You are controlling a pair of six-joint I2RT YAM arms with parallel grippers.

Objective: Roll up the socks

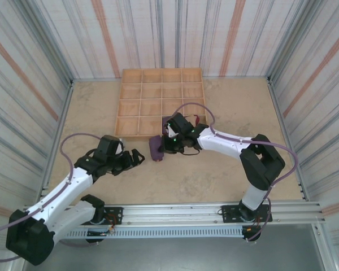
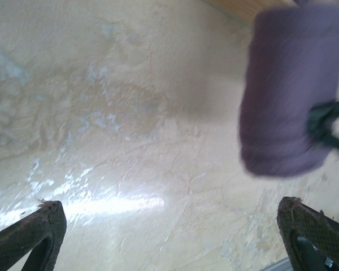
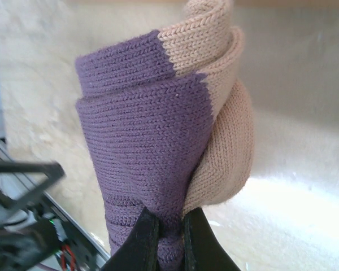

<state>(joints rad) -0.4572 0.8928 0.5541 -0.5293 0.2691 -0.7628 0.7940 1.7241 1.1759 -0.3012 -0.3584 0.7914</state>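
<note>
Pinching claw: right gripper [image 3: 170, 228], its two dark fingers pressed together on the lower fold of the rolled sock [image 3: 152, 130], low centre of the right wrist view.
Sock: dark purple knit with a tan toe, wound into an upright roll, the tan layers on the roll's right side.
Sock's place: centre of the top view, at the tip of the right gripper, just below the lower edge of the wooden tray [image 1: 122, 101]; whether it touches the table [image 1: 226, 175] cannot be told.
Other claw: left gripper [image 1: 137, 158] spread wide, holding nothing, left of the sock and apart from it.
Left wrist view: its fingers sit in the two lower corners; the sock, blurred, hangs in the upper right.
</note>
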